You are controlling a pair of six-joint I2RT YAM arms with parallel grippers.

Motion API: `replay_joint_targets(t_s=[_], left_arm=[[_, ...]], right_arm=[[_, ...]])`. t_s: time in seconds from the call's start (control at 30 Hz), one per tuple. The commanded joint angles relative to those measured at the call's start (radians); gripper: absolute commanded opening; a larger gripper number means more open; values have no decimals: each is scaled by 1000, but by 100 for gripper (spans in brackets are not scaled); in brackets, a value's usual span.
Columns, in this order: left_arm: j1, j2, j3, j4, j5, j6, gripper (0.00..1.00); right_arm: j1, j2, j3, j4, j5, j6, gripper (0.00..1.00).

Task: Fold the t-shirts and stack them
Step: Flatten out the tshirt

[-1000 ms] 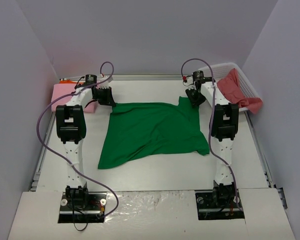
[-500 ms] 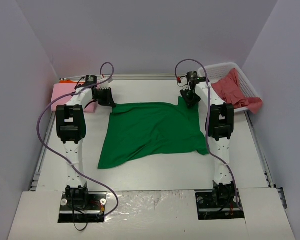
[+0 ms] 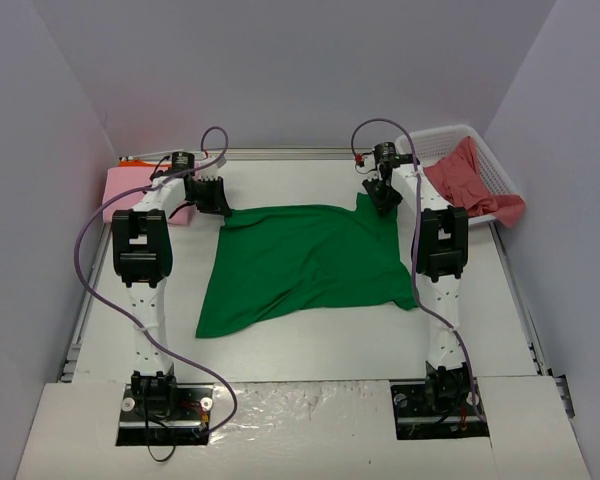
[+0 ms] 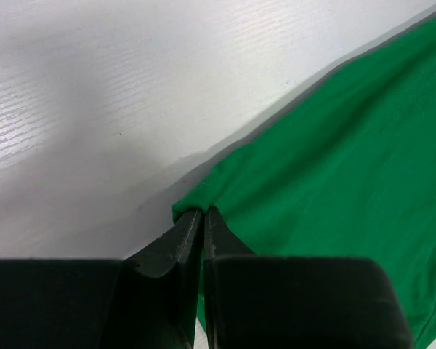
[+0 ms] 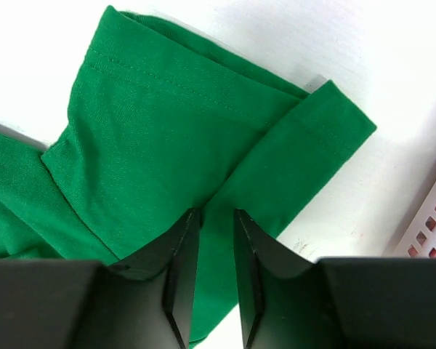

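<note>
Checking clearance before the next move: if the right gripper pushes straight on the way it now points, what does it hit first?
Most likely the green t-shirt: the right gripper sits on its folded sleeve, fingers slightly apart. Past the cloth comes bare table; the white basket lies off to the side. Depth is unclear.

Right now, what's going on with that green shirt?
Left gripper shut on green t-shirt corner. Right gripper over its sleeve, jaws slightly apart. Nothing in the way.

No text, label or brand can be read anywhere. No numbers or signs show either.
</note>
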Motion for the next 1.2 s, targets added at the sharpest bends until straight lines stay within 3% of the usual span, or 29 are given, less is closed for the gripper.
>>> replay_joint_targets(t_s=[0.0,0.1,0.27,0.57,0.9,1.03,1.17], left_arm=[[7,-53,5,12,11,0,2],[7,-55,3,12,12,-2,2],[7,-56,2,12,15,-2,2],[42,-81,22,3,11,-8,2],[82,-160,252,-219,-57,81,2],[94,-234,214,-238,-61,99,2],[102,-361,65,-187,-70,106,2]], right_arm=[[-1,5,-9,-42,25,-6,21],[-1,4,-12,-42,25,-8,17],[-1,-7,-16,-42,21,-9,0],[-4,-104,-27,-43,10,-17,0],[-23,-205,172,-48,67,-23,0],[-27,-260,168,-45,38,-6,0],[-30,-326,71,-29,-16,-1,0]])
